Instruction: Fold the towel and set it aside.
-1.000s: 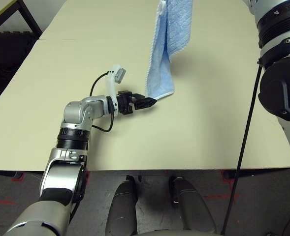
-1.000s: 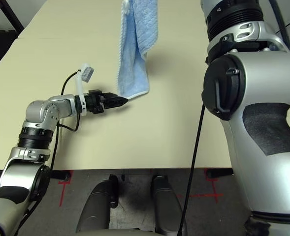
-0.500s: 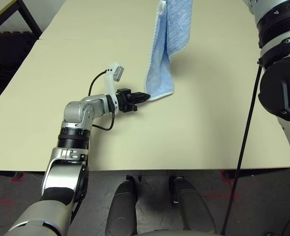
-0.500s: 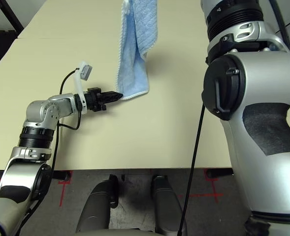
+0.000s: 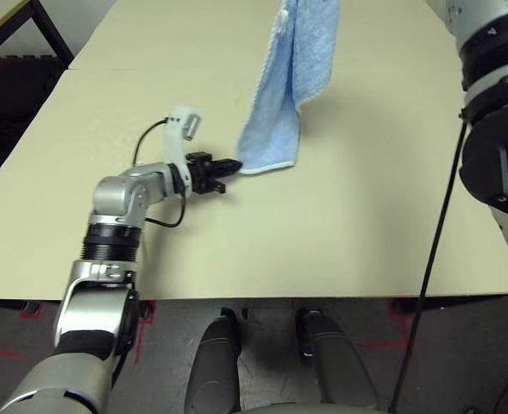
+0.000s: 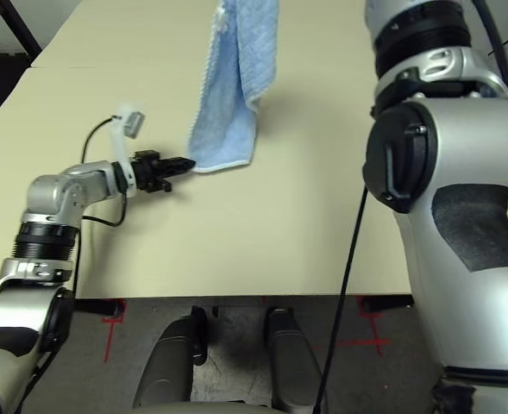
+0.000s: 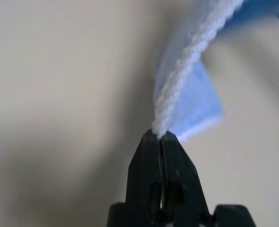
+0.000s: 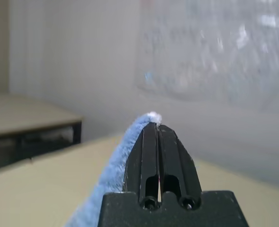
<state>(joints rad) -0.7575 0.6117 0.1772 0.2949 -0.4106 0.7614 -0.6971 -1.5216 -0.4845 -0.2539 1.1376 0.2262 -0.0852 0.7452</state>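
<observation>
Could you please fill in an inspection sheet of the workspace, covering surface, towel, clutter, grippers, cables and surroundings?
Surface: pale tabletop, bare around the towel.
Job's things: light blue towel with white edging, hanging in folds, not folded up.
Clutter: nothing seen.
Left gripper: shut on the towel's edge at a lower corner.
Right gripper: shut on the towel, white edging at its fingertips.
Cables: black cable hanging beside the right arm; thin black lead looping at the left wrist.
Surroundings: grey floor with red marks.
</observation>
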